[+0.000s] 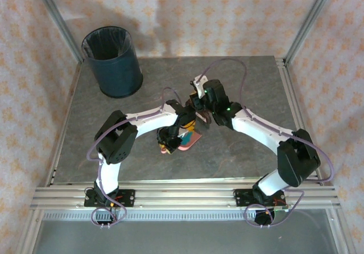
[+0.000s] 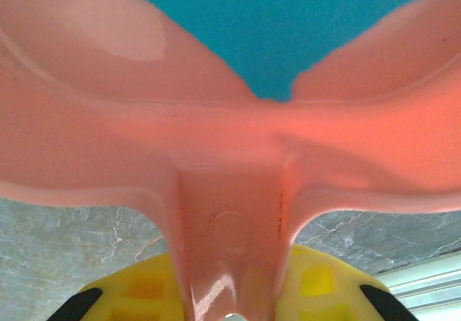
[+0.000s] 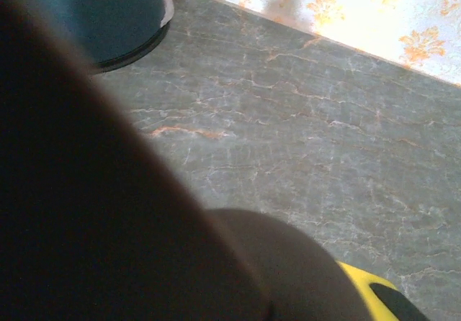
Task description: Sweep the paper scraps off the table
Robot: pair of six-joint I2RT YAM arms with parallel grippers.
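Clutching pink dustpan (image 2: 216,141), left gripper (image 2: 230,305); right gripper (image 1: 195,94) clenched around dark object (image 3: 108,227).

Bin (image 1: 112,60) sits in the far-left corner of the table (image 1: 244,83), dustpan (image 1: 187,141) is around the middle, a bit toward the near edge.

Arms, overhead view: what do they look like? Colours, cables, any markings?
Both the left arm and right arm have white links between bulky black joint housings, with lilac cables looping alongside. The right arm shows a small green light. The left gripper is yellow-bodied with black fingertips.
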